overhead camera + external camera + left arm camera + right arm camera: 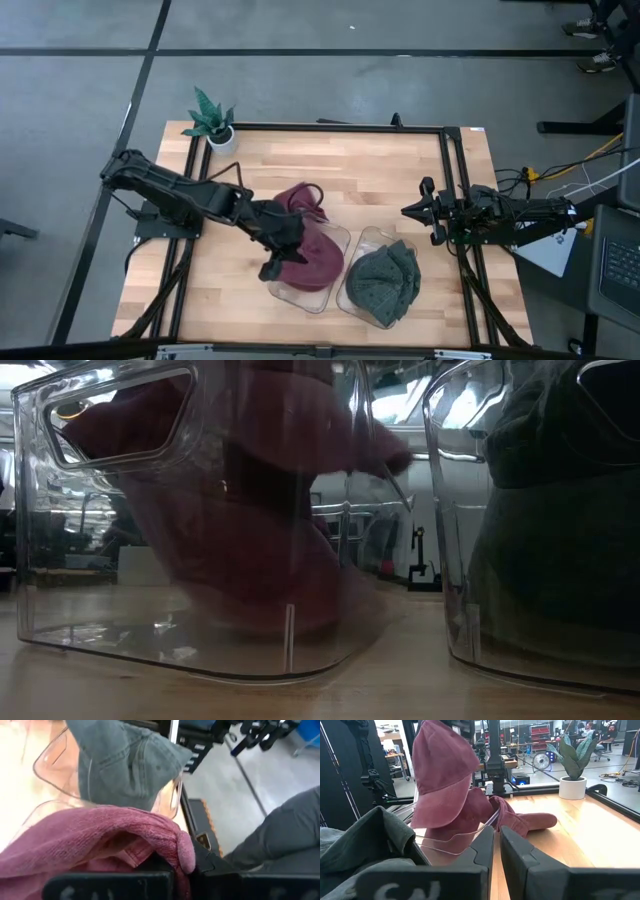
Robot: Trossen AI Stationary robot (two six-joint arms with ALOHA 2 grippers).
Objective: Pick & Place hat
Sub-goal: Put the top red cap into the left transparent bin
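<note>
So, quick rundown working outward from the left claw:

Left claw: left gripper (275, 262) is pinching the maroon washed-cotton baseball cap (312, 258) by its fabric; in the left wrist view the cloth is bunched right between the fingers, so they're clamped on it, not spread.

Hat spot: the cap hangs from the claw, over and partly inside the clear plastic bin (337, 237) right under it. Looks like it's being lowered in, not yet let go.

Why held like that: my guess is that gripping one edge lets the rest droop into the bin on its own.

Which way it points: long axis runs roughly straight up and down, crown side high, the rest sagging towards the bin floor.

Behind the claw: a second maroon cloth hat (300, 197) lies on the wooden table (380, 175), touching the bin.

Further out: a grey-green denim cap (385, 280) fills the neighbouring clear plastic bin (362, 247).

Right claw: right gripper (418, 211) waits well apart at the table edge, fingers nearly pressed together with only a slim gap, holding nothing.
</note>
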